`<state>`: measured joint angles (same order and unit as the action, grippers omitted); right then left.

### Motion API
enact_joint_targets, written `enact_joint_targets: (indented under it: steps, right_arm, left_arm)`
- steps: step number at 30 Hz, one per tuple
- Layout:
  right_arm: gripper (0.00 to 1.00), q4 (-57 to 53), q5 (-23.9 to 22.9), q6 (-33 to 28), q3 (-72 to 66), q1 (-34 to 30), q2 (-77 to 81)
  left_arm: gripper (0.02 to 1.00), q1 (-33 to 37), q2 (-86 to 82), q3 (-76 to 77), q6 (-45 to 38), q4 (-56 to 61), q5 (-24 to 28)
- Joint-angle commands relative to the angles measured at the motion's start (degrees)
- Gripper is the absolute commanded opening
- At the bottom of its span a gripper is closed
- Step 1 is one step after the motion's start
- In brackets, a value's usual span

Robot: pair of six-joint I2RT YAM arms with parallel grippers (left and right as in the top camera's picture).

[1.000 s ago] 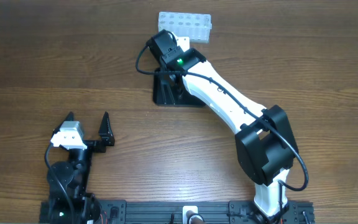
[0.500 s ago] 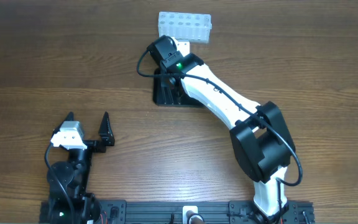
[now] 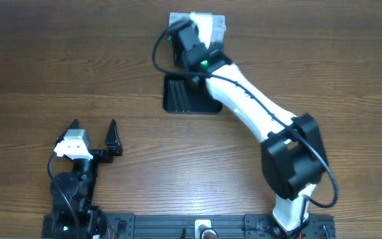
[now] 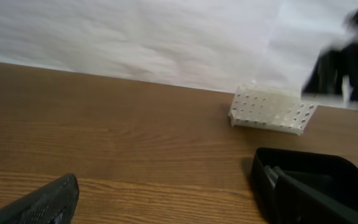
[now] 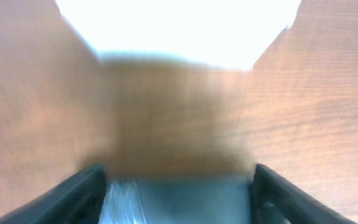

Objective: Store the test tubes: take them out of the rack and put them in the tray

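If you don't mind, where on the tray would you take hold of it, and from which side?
Probably grip the tray by a long wall, from straight above, one finger inside, one outside: it lies flat, open-topped, with upright walls.

One white rack (image 4: 271, 109), one black tray (image 3: 184, 99), two tools, left tool (image 3: 93, 126), right tool (image 5: 178, 186)

White rack (image 3: 217, 25), black tray (image 3: 180, 101), left tool (image 3: 93, 125) spread
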<state>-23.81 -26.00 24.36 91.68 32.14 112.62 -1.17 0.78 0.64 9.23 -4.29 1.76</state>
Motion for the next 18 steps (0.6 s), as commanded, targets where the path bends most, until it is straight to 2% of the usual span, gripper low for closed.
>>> enact_joint_targets:
  steps: [1, 6, 14, 18]
  right_arm:
    - [0.991, 8.8, -4.5, -13.8, 0.5, -3.3, -0.4]
    - [0.993, 14.9, -4.1, -15.3, 0.5, -6.9, 4.1]
    - [0.991, 21.0, 1.4, -16.8, 0.5, -10.8, 9.4]
    - [0.917, 22.1, 1.6, -16.7, 0.5, -11.0, 10.4]
  left_arm:
    - [1.0, -0.2, -0.4, -0.3, 0.4, 0.0, 0.7]
    - [1.0, -0.2, -0.4, -0.3, 0.4, 0.0, 0.7]
    - [1.0, -0.2, -0.4, -0.3, 0.4, -0.1, 0.7]
    - [1.0, -0.2, -0.4, -0.3, 0.4, -0.1, 0.7]
